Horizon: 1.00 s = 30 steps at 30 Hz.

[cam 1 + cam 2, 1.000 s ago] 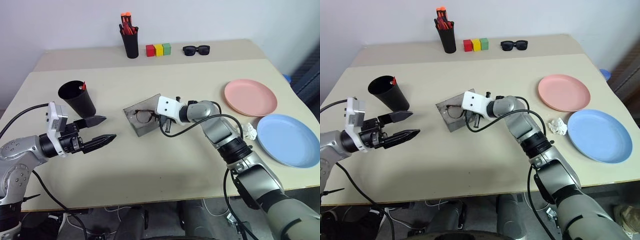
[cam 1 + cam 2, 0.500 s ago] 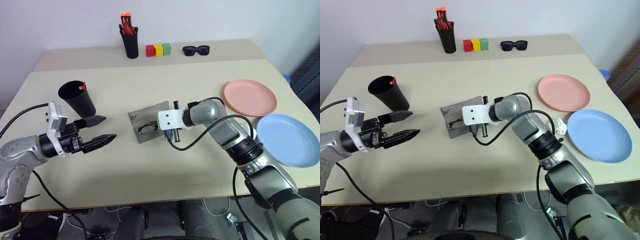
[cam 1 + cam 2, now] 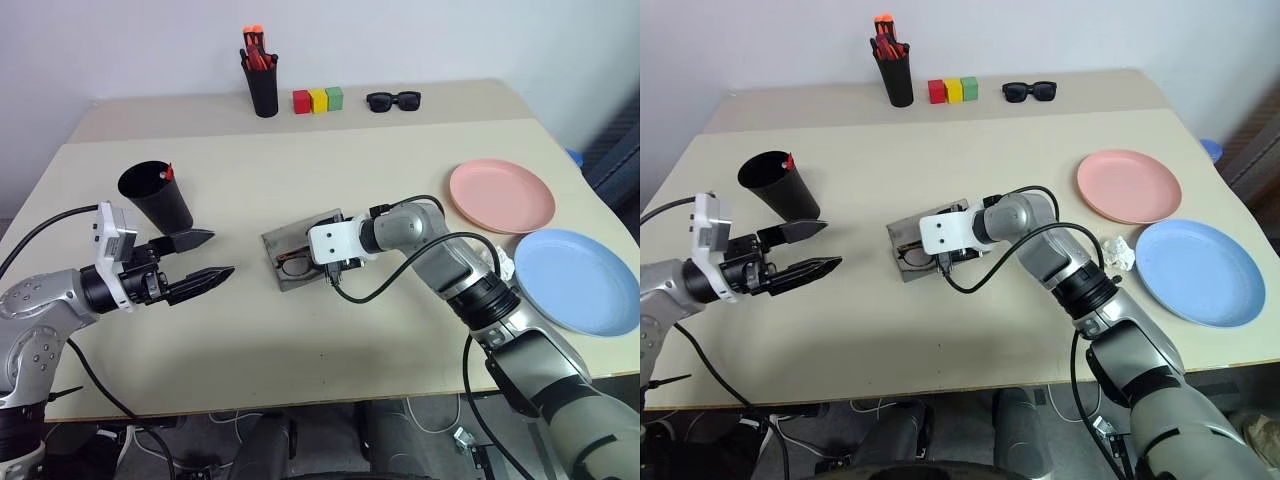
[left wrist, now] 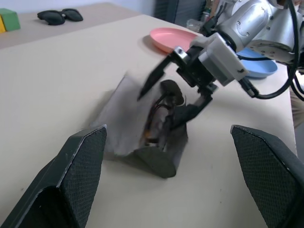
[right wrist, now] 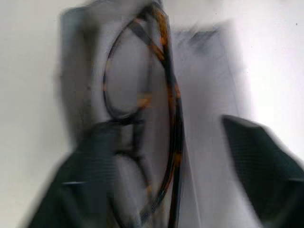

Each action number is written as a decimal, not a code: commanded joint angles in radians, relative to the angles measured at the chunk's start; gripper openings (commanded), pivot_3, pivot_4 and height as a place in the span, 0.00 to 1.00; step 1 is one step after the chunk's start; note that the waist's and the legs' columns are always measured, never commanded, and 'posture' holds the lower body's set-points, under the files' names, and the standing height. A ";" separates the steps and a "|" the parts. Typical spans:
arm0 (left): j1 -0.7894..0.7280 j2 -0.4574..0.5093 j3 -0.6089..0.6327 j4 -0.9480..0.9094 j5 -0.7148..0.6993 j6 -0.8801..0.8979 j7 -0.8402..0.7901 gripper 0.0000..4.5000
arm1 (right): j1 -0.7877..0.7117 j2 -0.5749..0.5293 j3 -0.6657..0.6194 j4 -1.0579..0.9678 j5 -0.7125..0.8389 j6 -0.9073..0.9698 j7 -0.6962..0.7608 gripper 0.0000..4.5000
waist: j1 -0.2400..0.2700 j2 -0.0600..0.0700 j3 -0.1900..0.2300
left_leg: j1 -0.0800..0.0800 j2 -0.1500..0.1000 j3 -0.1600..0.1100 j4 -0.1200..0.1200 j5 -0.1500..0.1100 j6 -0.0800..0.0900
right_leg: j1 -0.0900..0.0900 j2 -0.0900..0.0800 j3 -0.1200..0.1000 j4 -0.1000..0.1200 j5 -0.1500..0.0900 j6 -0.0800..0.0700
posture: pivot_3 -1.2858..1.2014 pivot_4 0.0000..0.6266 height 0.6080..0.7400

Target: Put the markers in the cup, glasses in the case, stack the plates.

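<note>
Left eye view: we see the grey hard-shell case [image 3: 300, 252] lying open near the middle of the matte beige worktop [image 3: 300, 340], with the thin wire-framed glasses [image 3: 295, 266] resting inside its shell. Our right gripper [image 4: 176, 92] hangs over them with its two black fingers spread apart and the glasses frame between them. Our left gripper [image 3: 200, 258] hovers toward the worktop's left edge, its textured, pointed fingers wide apart and empty. Just behind it stands the tapered black plastic cup [image 3: 155, 196], a red marker tip [image 3: 167, 172] showing at its rim. Near the right edge lie the two smooth, round, shallow plates, the salmon pink plate [image 3: 500, 195] farther back and the light blue plate [image 3: 578, 279] nearer the front, just beside each other.
</note>
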 commanded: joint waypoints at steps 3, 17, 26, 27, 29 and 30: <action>-0.037 0.002 -0.015 0.019 0.004 -0.017 -0.012 0.96 | -0.017 0.013 -0.109 -0.016 0.050 0.079 -0.060 0.87 | 0.000 0.000 0.000 | 0.000 0.000 0.000 0.000 0.000 0.000 | 0.000 0.000 0.000 0.000 0.000 0.000 | 0.52 0.24 1.00; -0.100 0.001 -0.054 0.071 0.024 -0.023 -0.041 0.96 | 0.025 0.048 -0.255 -0.100 0.196 0.287 -0.141 0.87 | -0.001 0.000 0.000 | -0.001 0.000 0.000 0.000 0.000 0.000 | -0.001 0.000 0.000 0.000 0.000 0.000 | 0.52 0.24 1.00; -0.129 -0.014 -0.046 0.091 0.054 -0.030 0.011 0.96 | 0.089 0.125 -0.546 -0.209 0.473 0.504 -0.257 0.87 | 0.001 0.000 0.000 | -0.001 0.000 -0.001 0.000 0.000 0.000 | -0.001 0.000 0.000 0.000 0.000 0.000 | 0.52 0.24 1.00; -0.135 -0.020 -0.046 0.092 0.057 -0.032 0.021 0.96 | 0.117 0.125 -0.572 -0.237 0.502 0.526 -0.263 0.87 | 0.003 0.000 0.000 | 0.000 0.000 -0.001 0.000 0.000 0.000 | 0.000 0.000 0.000 0.000 0.000 0.000 | 0.52 0.24 1.00; -0.147 -0.030 -0.048 0.097 0.066 -0.035 0.036 0.96 | 0.178 0.124 -0.619 -0.305 0.582 0.557 -0.252 0.87 | 0.006 0.000 0.000 | -0.001 0.000 -0.001 0.000 0.000 0.000 | 0.000 0.000 0.000 0.000 0.000 0.000 | 0.52 0.24 1.00; -0.153 -0.031 -0.051 0.103 0.068 -0.034 0.038 0.96 | 0.201 0.115 -0.632 -0.337 0.605 0.576 -0.253 0.87 | 0.006 0.000 0.000 | -0.001 0.000 -0.001 0.000 0.000 0.000 | 0.000 0.000 0.000 -0.001 0.000 0.000 | 0.52 0.24 1.00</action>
